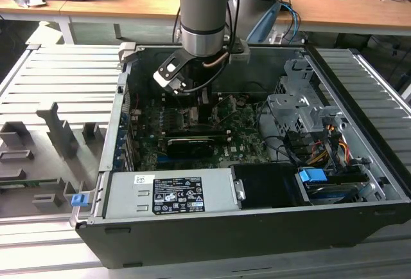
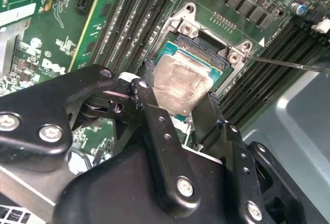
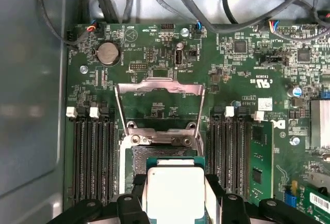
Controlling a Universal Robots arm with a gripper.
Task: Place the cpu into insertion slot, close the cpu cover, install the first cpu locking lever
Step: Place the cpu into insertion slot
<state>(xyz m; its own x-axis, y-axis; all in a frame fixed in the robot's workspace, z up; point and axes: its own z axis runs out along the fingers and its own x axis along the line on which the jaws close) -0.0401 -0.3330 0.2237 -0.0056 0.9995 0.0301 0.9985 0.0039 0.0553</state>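
The black metal jaws of the arm are pinching the cpu [image 2: 180, 82], a small flat square chip with a dull silver-tan top on a green edge, one jaw pressed against each of two opposite sides. In both wrist views the chip [image 3: 175, 190] sits over the dark square insertion slot [image 3: 154, 154], covering part of it while the far part of the slot [image 2: 206, 48] stays bare. Whether the chip touches the slot cannot be told.

Just beyond the slot, the cpu cover [image 3: 160, 84], a grey-metal frame plate with a big square window, stands swung open on its hinge, away from the slot. In the second wrist view a thin straight metal rod [image 2: 289, 64] runs outward from a corner of the socket frame. Rows of long black memory slots [image 3: 93, 152] flank the socket on both sides, all set in the green motherboard [image 3: 154, 53], which also carries a round silver coin battery [image 3: 108, 52].

In the exterior view the grey-and-blue robot arm [image 1: 202, 9] reaches down into the open black computer case [image 1: 257, 240], beyond a grey power-supply box [image 1: 170, 195]. The case lies on a grey ribbed metal counter [image 1: 58, 73].
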